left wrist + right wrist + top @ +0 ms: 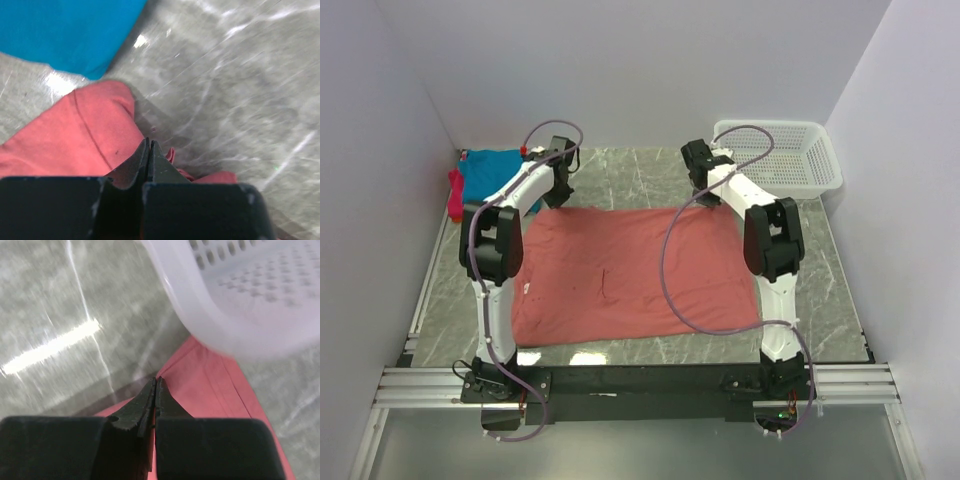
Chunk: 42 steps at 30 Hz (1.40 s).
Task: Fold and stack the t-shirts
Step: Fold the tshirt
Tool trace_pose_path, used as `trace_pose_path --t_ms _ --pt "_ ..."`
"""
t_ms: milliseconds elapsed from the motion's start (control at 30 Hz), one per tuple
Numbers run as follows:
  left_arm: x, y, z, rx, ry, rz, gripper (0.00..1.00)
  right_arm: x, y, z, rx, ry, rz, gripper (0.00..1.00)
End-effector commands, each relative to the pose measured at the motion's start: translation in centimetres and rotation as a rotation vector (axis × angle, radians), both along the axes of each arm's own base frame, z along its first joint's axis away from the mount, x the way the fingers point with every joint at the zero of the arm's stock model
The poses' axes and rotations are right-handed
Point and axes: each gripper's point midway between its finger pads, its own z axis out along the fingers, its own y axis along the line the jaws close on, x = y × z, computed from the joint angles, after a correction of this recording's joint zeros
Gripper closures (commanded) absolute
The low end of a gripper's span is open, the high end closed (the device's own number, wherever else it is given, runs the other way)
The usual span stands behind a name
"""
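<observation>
Finds the salmon-red t-shirt spread flat across the middle of the grey marbled table, between the two arms, with slight creases near its centre. Places the left gripper at the shirt's 11 o'clock corner, pressed tight together and pinching a bunched fold of the red cloth. Places the right gripper at the 1 o'clock corner, likewise pressed together, with the shirt's edge caught at its tips. Puts the teal-blue t-shirt folded at 10 o'clock from the red one, in the far left corner and apart from it. Puts the magenta-pink t-shirt touching the teal one's left side. Sets the white mesh basket at 2 o'clock, in the far right corner, near the right gripper.
</observation>
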Motion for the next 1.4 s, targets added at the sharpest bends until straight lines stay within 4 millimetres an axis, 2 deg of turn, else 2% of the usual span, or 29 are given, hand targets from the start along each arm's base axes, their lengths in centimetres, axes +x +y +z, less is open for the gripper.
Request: trace_pose_path --t_ms 0,67,367,567,667,1100,1333,1367 --pt "-1.3 0.7 2.1 -0.005 -0.039 0.007 0.99 -0.7 -0.4 4.8 0.025 -0.110 -0.003 1.00" --pt "-1.8 0.7 2.1 -0.014 -0.048 0.008 0.99 -1.0 0.4 5.0 0.054 -0.124 0.032 1.00" --pt "-4.9 1.3 3.1 -0.027 -0.051 0.016 0.99 -4.8 0.6 6.3 0.092 -0.134 0.082 1.00" --pt "-8.5 1.4 3.2 -0.050 -0.050 0.059 0.99 -7.4 0.2 6.3 0.087 -0.128 0.075 1.00" --pt "-11.1 1.8 2.3 -0.042 -0.022 0.088 0.99 -8.8 0.0 6.1 0.091 -0.122 0.080 1.00" --pt "-16.4 2.2 3.5 -0.018 -0.042 0.156 0.99 -13.3 -0.6 6.4 0.081 -0.127 0.103 1.00" --pt "-19.8 2.6 3.5 0.015 -0.027 0.169 0.99 -15.5 -0.9 6.3 0.077 -0.121 0.118 1.00" --pt "-20.5 2.6 2.9 0.018 -0.014 0.163 0.99 -15.8 -0.9 6.3 0.085 -0.124 0.122 1.00"
